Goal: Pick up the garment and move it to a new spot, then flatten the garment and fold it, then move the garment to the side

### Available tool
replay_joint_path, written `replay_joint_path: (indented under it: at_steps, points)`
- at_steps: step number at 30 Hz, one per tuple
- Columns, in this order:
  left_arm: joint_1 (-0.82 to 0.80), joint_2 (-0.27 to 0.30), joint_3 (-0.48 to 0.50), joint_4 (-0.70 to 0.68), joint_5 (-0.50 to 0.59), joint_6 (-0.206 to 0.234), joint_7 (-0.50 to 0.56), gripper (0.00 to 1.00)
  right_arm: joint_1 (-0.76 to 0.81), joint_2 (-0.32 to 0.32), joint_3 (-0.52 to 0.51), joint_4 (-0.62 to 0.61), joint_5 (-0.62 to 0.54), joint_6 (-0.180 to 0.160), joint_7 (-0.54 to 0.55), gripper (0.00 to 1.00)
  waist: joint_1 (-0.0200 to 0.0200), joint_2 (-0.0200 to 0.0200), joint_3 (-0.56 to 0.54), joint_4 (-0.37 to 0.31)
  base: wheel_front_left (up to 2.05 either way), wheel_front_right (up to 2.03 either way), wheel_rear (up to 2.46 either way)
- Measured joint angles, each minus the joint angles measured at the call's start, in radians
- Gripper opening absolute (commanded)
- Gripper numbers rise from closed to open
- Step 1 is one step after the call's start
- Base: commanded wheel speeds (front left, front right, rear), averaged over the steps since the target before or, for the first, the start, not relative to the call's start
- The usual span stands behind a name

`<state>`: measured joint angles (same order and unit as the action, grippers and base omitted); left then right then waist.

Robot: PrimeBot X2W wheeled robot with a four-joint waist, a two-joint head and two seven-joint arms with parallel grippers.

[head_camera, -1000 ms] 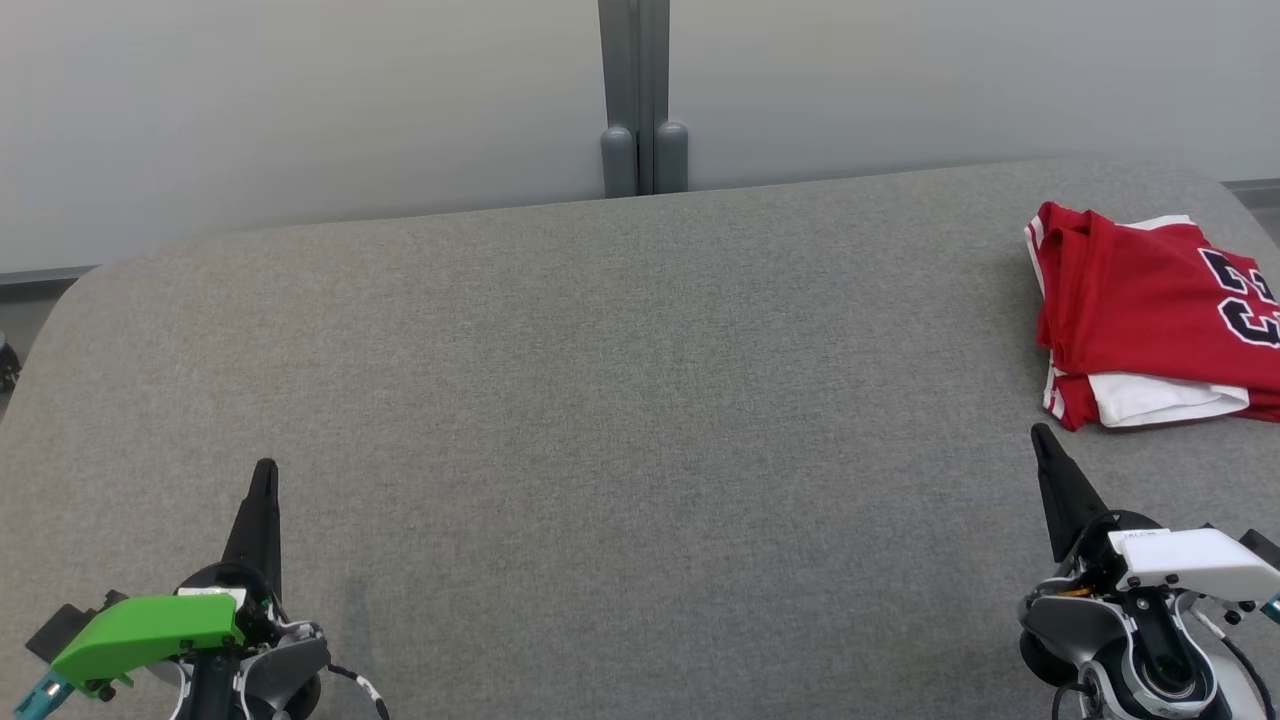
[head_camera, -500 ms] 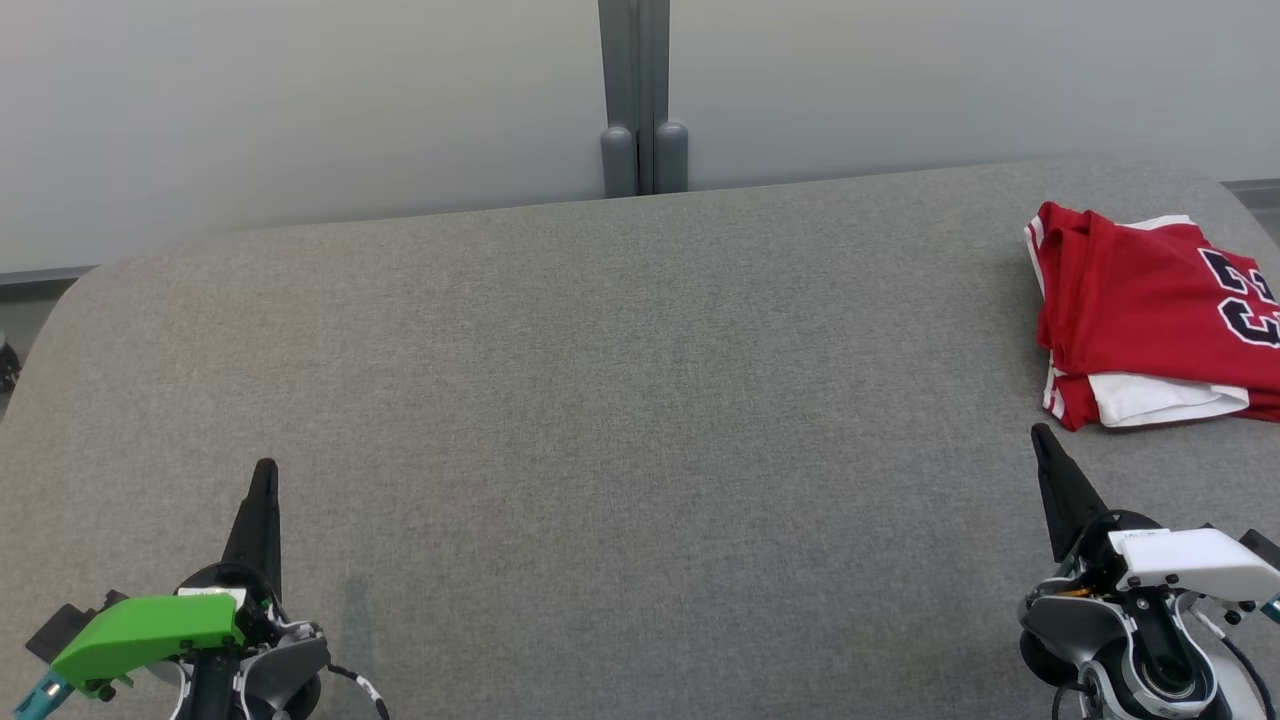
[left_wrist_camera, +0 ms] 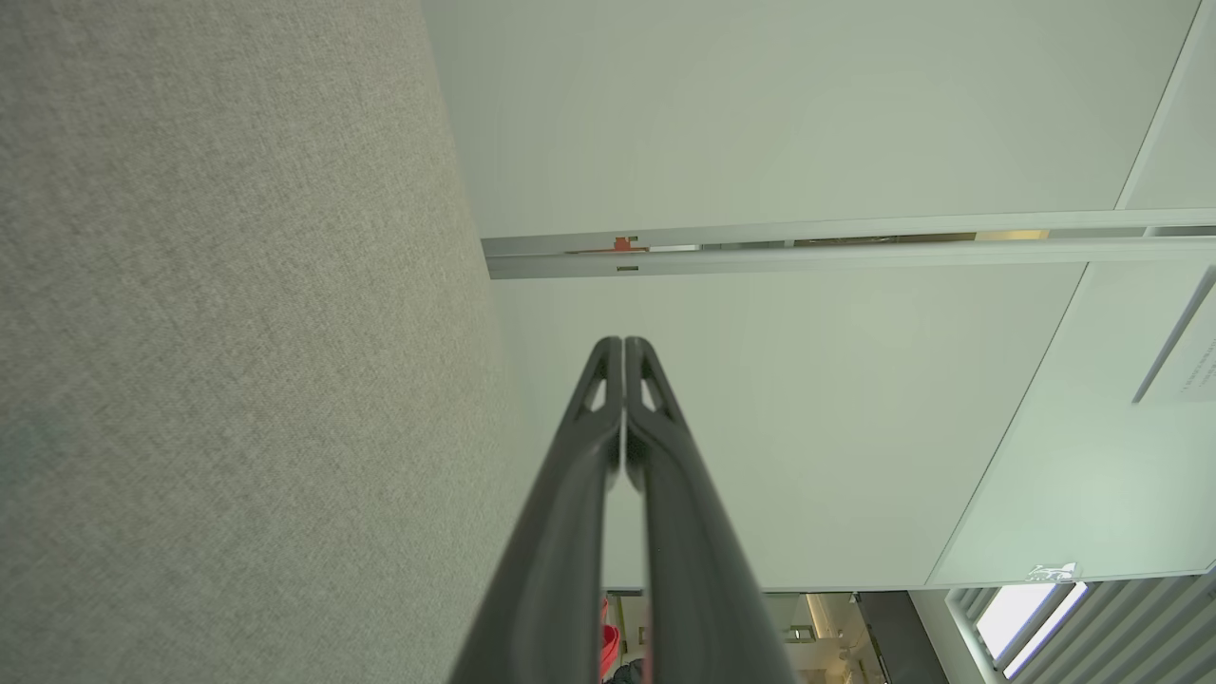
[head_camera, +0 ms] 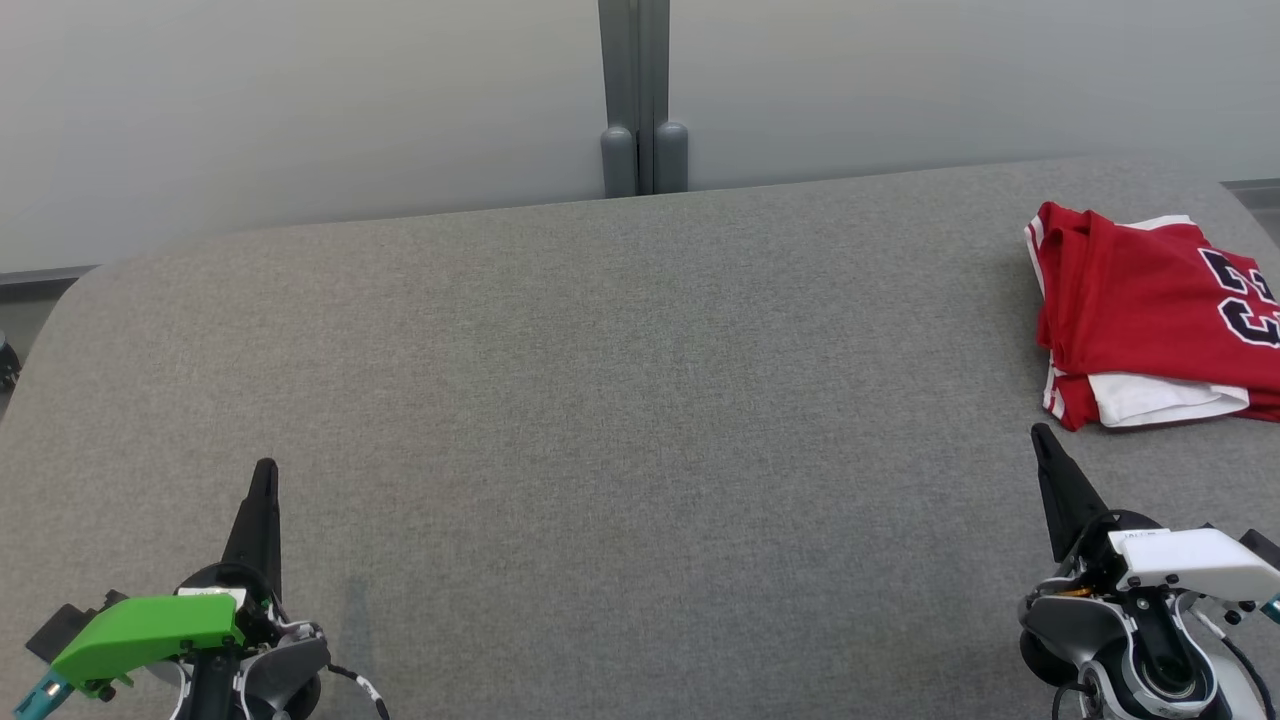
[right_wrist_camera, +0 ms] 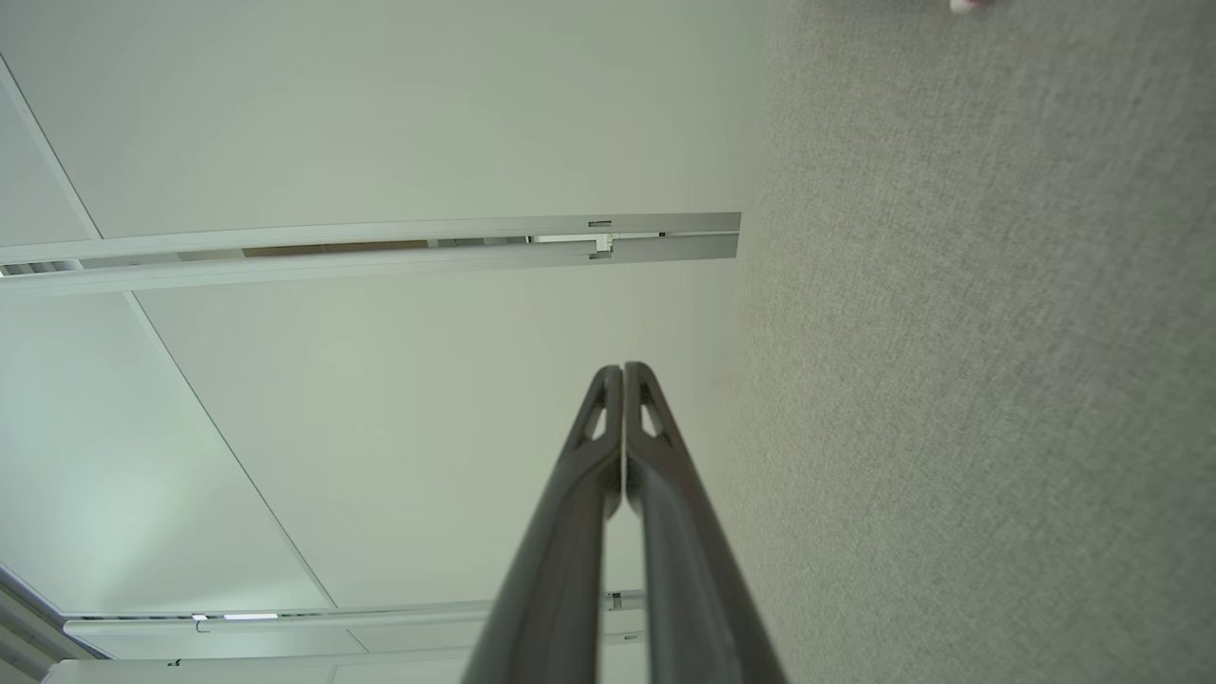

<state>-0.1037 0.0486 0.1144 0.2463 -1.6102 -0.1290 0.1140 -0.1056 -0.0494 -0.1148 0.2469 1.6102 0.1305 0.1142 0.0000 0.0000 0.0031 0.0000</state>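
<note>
Grey fabric-covered worktop [head_camera: 640,400], pale wall [head_camera: 300,100] behind, grey post [head_camera: 645,100] at centre back. Garment [head_camera: 1130,300], a red jersey with white trim, lies in a folded stack at the far right of the worktop, just beyond the right hand [head_camera: 1040,432] and not touching it. Left hand [head_camera: 264,466] sits at the near left, well apart from the garment. Both hands have fingers pressed fully together and hold nothing. Handling estimate: light, soft, limp knit, likely somewhat slick; layers will probably slide apart if pinched singly. Best hold looks to be the near-left corner, where the red edge overlaps the white layer [head_camera: 1160,395], taking all plies at once. Hidden: the stack's right part runs off the frame, so its full outline and the dark number print [head_camera: 1245,300] are cut off; the number of folds cannot be told.
</note>
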Motion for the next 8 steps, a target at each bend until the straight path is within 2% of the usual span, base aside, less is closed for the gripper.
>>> replay_joint_path:
  at_steps: [8]
  points:
    - [0.000, 0.000, 0.000, 0.000, 0.000, 0.000, 0.000, 0.00, 0.000, 0.000, 0.000, 0.000, 0.000, 0.000, 0.000, 0.00, 0.0000, 0.0000, 0.000, 0.000, 0.00, 0.00, 0.00]
